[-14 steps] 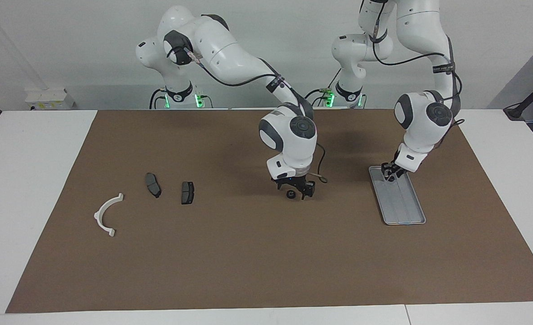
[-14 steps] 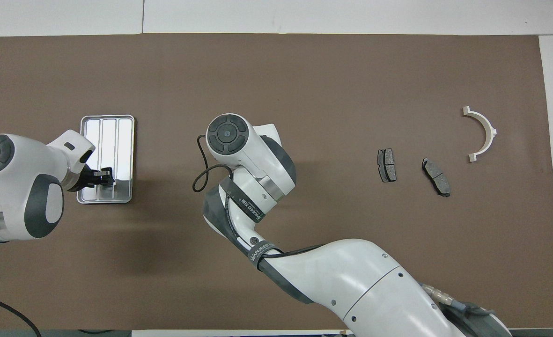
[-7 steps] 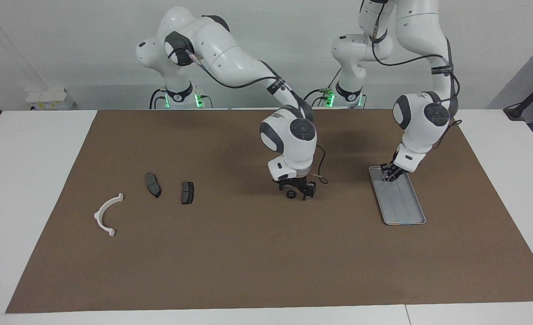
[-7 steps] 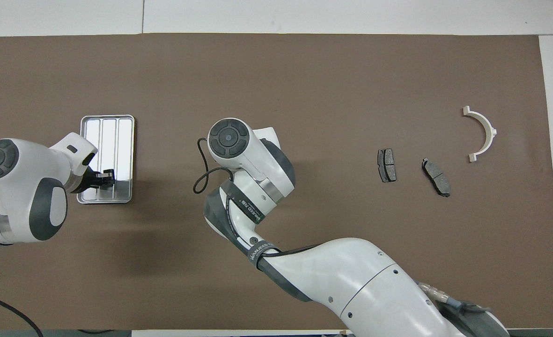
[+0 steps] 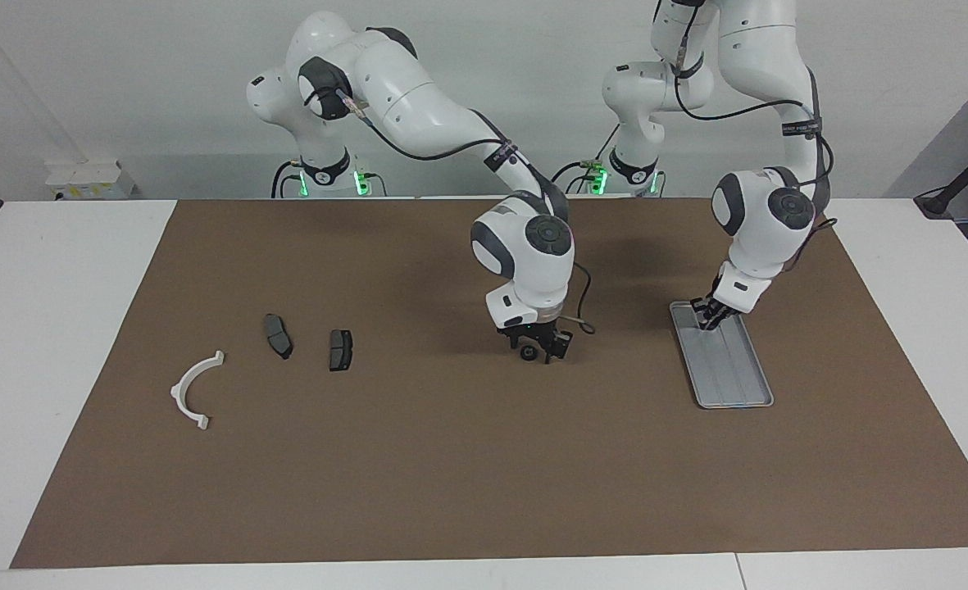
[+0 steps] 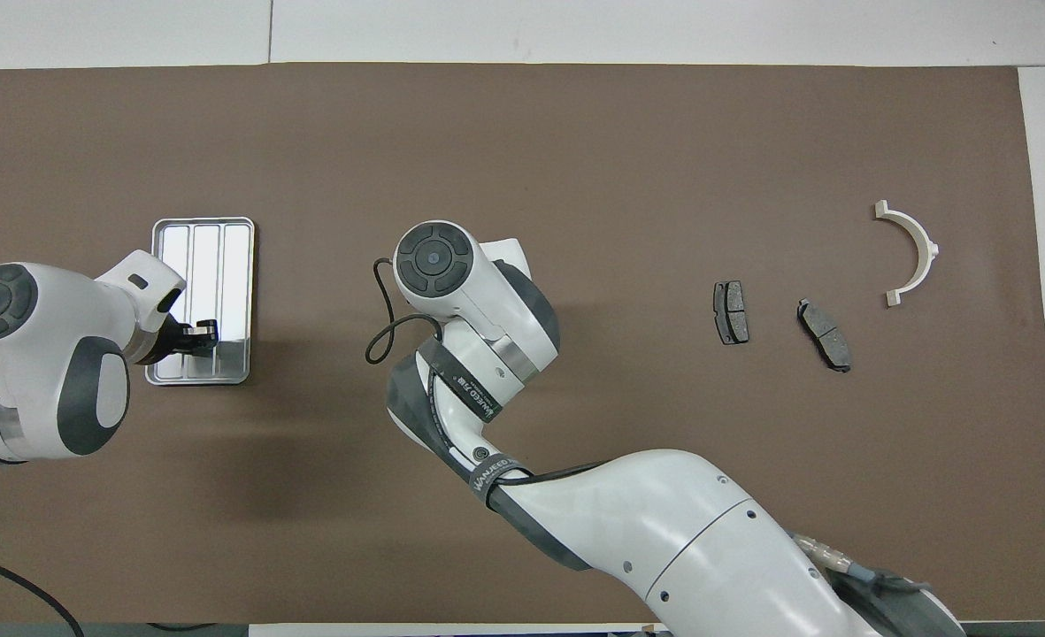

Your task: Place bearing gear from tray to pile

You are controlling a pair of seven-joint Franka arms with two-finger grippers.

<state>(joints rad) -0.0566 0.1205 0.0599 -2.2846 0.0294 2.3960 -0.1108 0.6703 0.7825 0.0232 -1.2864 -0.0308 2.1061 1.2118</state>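
The small black bearing gear (image 5: 526, 353) is low over the brown mat at the table's middle, right at my right gripper (image 5: 538, 351), which stands around it. Whether the gear rests on the mat or is held I cannot tell. In the overhead view the right wrist hides both. The silver ribbed tray (image 5: 733, 378) lies toward the left arm's end and also shows in the overhead view (image 6: 203, 237); nothing shows in it. My left gripper (image 5: 706, 316) hangs just over the tray's end nearer the robots, as the overhead view (image 6: 196, 334) also shows.
The pile lies toward the right arm's end: a white half-ring bracket (image 5: 194, 391) and two dark grey brake pads (image 5: 278, 335) (image 5: 340, 349). The overhead view shows the bracket (image 6: 910, 252) and the pads (image 6: 731, 311) (image 6: 825, 334) too. The brown mat (image 5: 451, 475) covers most of the table.
The right wrist has shifted slightly over the gear, which stays in the same spot. The left gripper has sunk a little over the tray's end.
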